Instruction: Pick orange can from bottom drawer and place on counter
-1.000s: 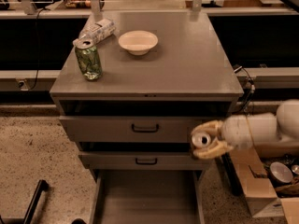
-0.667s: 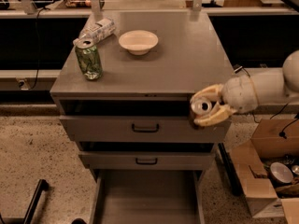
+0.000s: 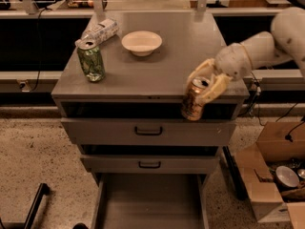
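Pretty dim shot overall, with a warm brownish cast on everything. Light seems to come from above: the counter (image 3: 162, 73) picks up a soft dull sheen in the middle of the frame, and the white bowl (image 3: 141, 42) is one of the brightest spots. The gripper (image 3: 202, 92), at the counter's front right edge and clamped on the orange can (image 3: 193, 103), is lit well, with a small glint on the can's top. The gaps above the drawers go nearly black, and the bottom drawer (image 3: 150, 204) sits in murky shade. Everything looks a bit soft, no crisp edges anywhere.
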You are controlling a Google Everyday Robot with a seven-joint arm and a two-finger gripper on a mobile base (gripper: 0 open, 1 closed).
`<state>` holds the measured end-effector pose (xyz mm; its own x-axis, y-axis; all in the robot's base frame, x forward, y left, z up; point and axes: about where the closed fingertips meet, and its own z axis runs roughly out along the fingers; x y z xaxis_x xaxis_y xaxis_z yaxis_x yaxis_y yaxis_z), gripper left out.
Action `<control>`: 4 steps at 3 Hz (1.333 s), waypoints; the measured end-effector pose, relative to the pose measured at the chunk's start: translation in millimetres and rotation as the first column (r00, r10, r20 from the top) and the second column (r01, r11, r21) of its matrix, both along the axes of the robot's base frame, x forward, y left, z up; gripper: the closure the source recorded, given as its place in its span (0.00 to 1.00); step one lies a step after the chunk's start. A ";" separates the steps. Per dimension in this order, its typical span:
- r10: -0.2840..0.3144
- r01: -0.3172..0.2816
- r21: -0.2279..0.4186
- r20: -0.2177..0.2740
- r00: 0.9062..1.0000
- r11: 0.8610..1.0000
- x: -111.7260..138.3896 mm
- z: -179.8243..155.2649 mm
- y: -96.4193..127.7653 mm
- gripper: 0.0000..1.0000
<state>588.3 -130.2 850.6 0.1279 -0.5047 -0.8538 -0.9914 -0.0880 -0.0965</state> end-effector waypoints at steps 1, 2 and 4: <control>0.026 -0.026 0.002 -0.102 0.994 1.000 28.4 0.9 12.9 1.00; 0.026 -0.026 0.002 -0.102 0.994 1.000 28.4 0.9 12.9 1.00; 0.026 -0.026 0.002 -0.102 0.994 1.000 28.4 0.9 12.9 1.00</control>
<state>616.7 -117.3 851.6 0.0534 -0.5017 -0.8634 -0.9935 -0.1138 0.0046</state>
